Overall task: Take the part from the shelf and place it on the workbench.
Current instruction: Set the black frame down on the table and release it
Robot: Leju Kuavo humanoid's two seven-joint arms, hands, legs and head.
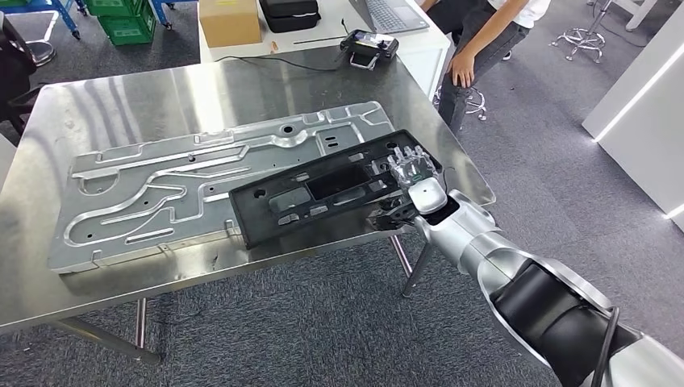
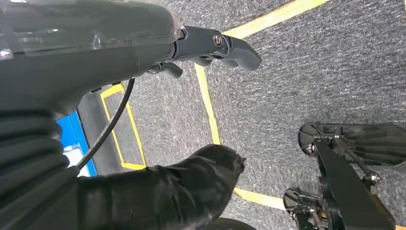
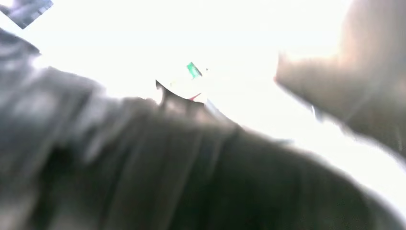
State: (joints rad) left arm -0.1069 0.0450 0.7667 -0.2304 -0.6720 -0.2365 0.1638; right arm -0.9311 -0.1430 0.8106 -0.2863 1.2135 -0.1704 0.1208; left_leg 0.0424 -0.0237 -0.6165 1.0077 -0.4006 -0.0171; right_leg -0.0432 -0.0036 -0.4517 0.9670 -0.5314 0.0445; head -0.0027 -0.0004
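On the steel counter [image 1: 202, 89], the right hand [image 1: 413, 179] gripped the black part [image 1: 323, 193], fingers [image 1: 403, 165] curled over its end.

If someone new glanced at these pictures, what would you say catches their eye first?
Most striking is the black part, lying on the large silver plate on the steel workbench, its near end jutting over the plate's edge. The right robot hand grips the part's right end. Behind the bench, a person sits by a white table.
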